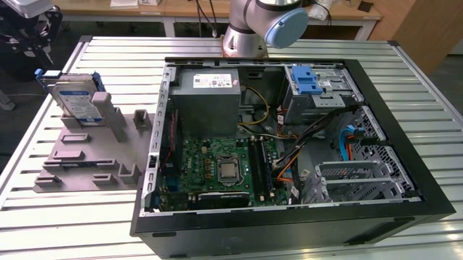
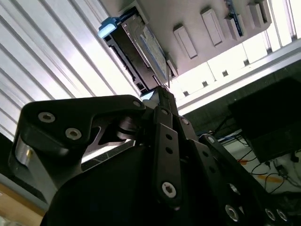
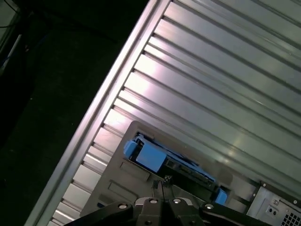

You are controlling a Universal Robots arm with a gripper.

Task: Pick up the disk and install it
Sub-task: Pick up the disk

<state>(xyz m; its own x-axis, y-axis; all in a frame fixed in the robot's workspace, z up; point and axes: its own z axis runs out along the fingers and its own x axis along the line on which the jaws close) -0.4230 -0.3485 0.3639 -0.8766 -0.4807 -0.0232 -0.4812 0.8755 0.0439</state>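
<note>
Evidently the gripper is clenched on nothing: in both wrist views its fingertips meet in a thin point, close to the disk but apart from it. The disk stands on edge in a slot of the grey fixture plate, at the exterior view's left. A strip of slats separates the fixture from the near edge of the table. The open computer case sits just beside the fixture, toward the exterior view's right.

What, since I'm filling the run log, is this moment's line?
gripper: shut, empty, near disk | disk: standing in grey holder, not yet picked | computer case: open
</note>
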